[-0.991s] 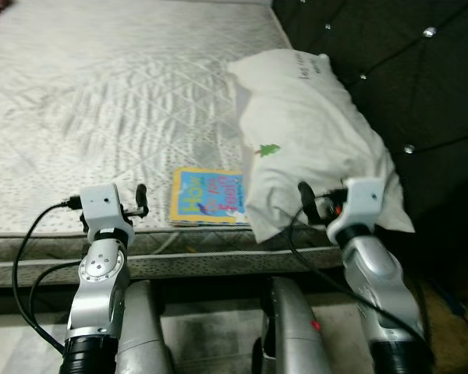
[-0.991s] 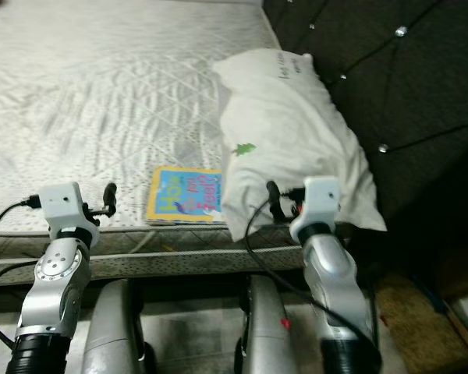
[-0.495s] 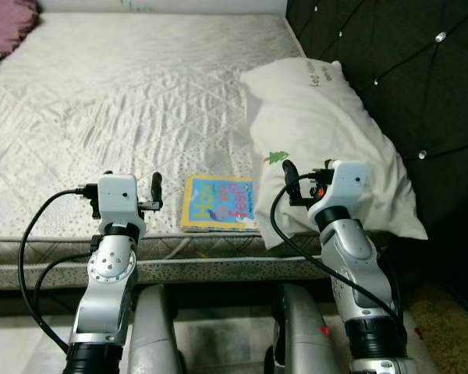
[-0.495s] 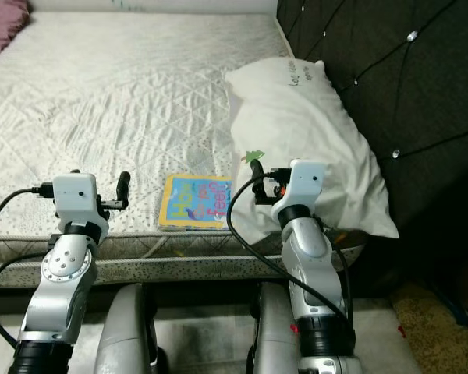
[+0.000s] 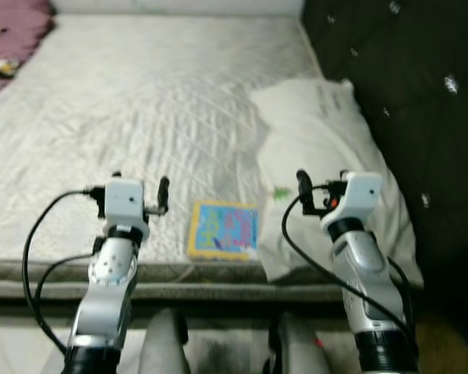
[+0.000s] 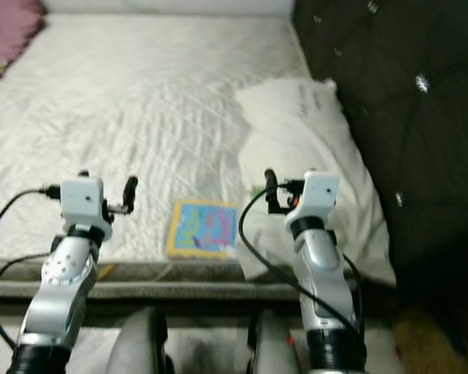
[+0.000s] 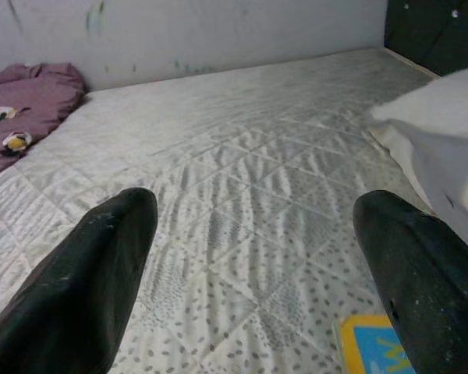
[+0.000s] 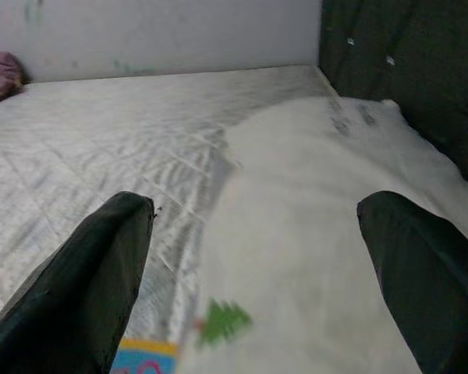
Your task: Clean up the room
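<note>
1. As I stood at the foot edge of the mattress [image 5: 140, 101], my left gripper [image 7: 249, 265] was raised above its near edge, fingers spread wide and holding nothing.
2. My right gripper [image 8: 257, 273] was lifted likewise, fingers spread apart and empty, over the near end of the white pillow [image 5: 327, 148].
3. Both forearms rose from below, bent upward at the wrist.
4. A colourful book [image 5: 224, 230] lay flat on the mattress between my two grippers, touching the pillow's edge.
5. The pillow rested along the dark tufted headboard [image 5: 405, 86].
6. A purple cloth [image 7: 23, 93] sat at the mattress's far corner by the wall.
</note>
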Controlling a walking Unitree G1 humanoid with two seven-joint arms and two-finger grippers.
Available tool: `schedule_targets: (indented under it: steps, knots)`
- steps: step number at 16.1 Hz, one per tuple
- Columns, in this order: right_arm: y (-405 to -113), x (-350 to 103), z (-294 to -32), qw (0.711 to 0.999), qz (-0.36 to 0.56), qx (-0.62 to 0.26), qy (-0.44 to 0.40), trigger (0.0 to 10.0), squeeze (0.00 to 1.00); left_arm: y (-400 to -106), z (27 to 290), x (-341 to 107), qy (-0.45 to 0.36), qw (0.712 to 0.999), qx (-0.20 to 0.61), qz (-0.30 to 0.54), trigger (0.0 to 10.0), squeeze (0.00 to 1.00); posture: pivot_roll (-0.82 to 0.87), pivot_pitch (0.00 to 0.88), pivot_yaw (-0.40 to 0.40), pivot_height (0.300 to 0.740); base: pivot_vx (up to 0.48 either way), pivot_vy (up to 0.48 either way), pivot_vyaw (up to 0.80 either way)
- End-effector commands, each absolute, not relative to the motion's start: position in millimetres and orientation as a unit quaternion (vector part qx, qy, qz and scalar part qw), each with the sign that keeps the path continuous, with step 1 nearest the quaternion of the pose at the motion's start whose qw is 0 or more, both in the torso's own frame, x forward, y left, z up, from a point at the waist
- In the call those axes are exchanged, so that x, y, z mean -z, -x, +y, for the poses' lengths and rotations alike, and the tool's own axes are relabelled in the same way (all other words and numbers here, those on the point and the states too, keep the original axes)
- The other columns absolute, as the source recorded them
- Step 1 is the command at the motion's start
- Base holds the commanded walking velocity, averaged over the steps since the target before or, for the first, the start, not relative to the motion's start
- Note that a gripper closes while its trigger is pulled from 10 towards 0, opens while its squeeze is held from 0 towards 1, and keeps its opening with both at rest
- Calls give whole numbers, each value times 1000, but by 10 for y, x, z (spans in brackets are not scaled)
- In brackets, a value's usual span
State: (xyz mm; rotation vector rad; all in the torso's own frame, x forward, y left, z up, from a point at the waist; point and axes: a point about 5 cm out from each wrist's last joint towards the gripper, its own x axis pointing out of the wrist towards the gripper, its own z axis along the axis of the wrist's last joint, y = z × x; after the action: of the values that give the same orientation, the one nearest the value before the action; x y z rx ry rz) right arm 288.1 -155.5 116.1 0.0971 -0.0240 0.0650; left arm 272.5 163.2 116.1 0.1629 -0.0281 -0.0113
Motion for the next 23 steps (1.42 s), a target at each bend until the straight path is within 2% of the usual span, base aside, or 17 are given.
schedule_targets:
  steps: [1,3,6,10,15,21,23]
  knots:
    - [-2872,-1191,-1576,998,-15,-28,-46,10000,0,-2704,1608,-1163,-79,997,14,-13,10000,0,-2,0,-9,723,0,0,0]
    - [-2855,-1192,-1583,999,-15,-27,-44,10000,0,-2656,1566,-1115,-89,996,27,-5,10000,0,-8,0,-3,740,0,0,0]
    - [-2774,-1117,-1628,999,-1,-17,-44,10000,0,-2644,1520,-1095,-75,997,33,7,10000,0,-8,0,-8,740,0,0,0]
    - [-2818,-1147,-1574,999,0,-25,-33,10000,0,-2737,1484,-1227,-68,996,51,-16,10000,0,3,0,-10,740,0,0,0]
    - [-2758,-1135,-1587,999,-7,-6,-46,10000,0,-2615,1503,-1085,-45,998,47,19,10000,0,-12,0,26,740,0,0,0]
    - [-2764,-1072,-1607,999,6,-8,-48,10000,0,-2682,1457,-1125,-28,998,51,13,10000,0,-2,0,10,740,0,480,-609]
    - [-2760,-1076,-1608,999,6,-11,-46,10000,0,-2674,1438,-1136,-24,998,54,11,10000,0,-2,0,5,740,0,480,0]
